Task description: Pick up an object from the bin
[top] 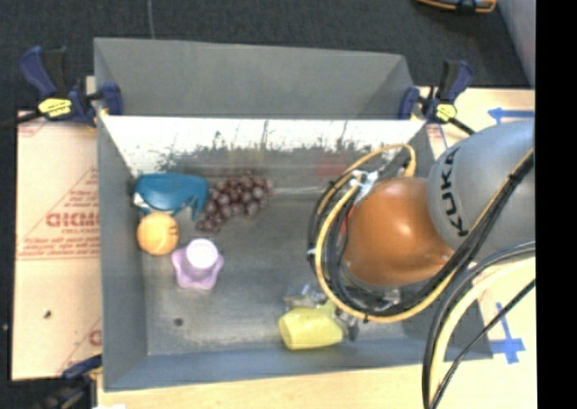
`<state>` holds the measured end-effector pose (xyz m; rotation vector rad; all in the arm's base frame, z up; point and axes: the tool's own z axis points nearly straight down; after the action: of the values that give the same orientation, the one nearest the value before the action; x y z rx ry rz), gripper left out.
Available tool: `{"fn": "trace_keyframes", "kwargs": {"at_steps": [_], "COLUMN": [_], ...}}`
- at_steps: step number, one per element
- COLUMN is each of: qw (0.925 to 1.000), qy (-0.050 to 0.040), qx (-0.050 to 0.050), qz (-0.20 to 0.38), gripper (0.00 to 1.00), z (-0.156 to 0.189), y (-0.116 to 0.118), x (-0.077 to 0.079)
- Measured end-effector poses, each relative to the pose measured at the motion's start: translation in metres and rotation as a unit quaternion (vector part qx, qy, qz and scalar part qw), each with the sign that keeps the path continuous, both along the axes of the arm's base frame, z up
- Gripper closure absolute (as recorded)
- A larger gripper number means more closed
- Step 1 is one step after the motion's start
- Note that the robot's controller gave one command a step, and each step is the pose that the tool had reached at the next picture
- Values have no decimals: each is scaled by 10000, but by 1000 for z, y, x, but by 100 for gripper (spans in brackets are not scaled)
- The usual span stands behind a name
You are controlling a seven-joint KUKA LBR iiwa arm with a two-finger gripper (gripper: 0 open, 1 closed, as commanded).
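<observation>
Camera view puts the gripper [317, 302] low at about 4 o'clock in the bin [252, 83], under the arm's orange cover [392, 227] and just above a yellow block [311, 330] lying by the front wall at 5 o'clock. Whether it is clenched or released I cannot tell. This looks like the approach onto the block. The next move calls for settling around it, closing, then lifting straight up clear of the near wall. Grapes [234, 197], an orange ball [158, 234] and a lilac bottle [198, 263] sit well apart, around 9 o'clock.
</observation>
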<state>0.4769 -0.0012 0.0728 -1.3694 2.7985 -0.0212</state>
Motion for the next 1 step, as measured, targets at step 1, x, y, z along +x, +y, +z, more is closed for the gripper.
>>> {"fn": "trace_keyframes", "kwargs": {"at_steps": [1], "qw": [9988], "qy": [-43], "qx": [-8], "qz": [487], "gripper": [100], "z": [1], "y": [3], "x": [2]}}
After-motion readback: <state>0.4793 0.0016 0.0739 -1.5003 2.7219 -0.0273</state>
